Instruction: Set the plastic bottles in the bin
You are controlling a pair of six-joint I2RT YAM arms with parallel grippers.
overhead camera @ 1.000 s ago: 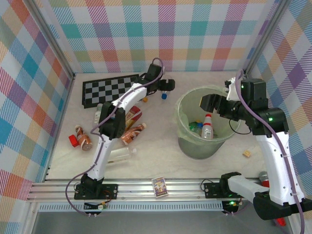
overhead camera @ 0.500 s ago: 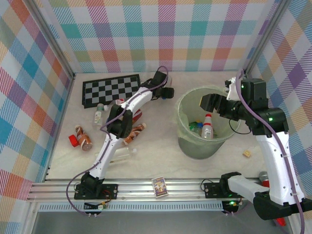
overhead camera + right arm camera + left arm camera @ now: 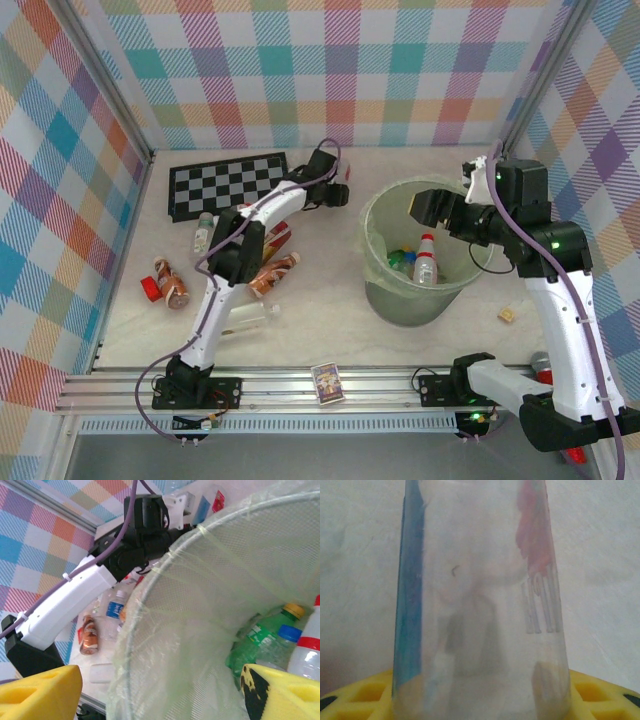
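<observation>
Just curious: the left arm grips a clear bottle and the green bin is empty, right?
Not empty: the right wrist view shows a green bottle in the bin. The left gripper does grip a clear bottle.

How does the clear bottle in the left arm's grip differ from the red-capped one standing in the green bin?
The clear plastic bottle with a blue and red label is gripped by the left end effector, outside the translucent pale green bin; the red-capped whitish bottle stands inside it. The held one is see-through; the binned one looks milky with a red band. Both are small plastic bottles.
</observation>
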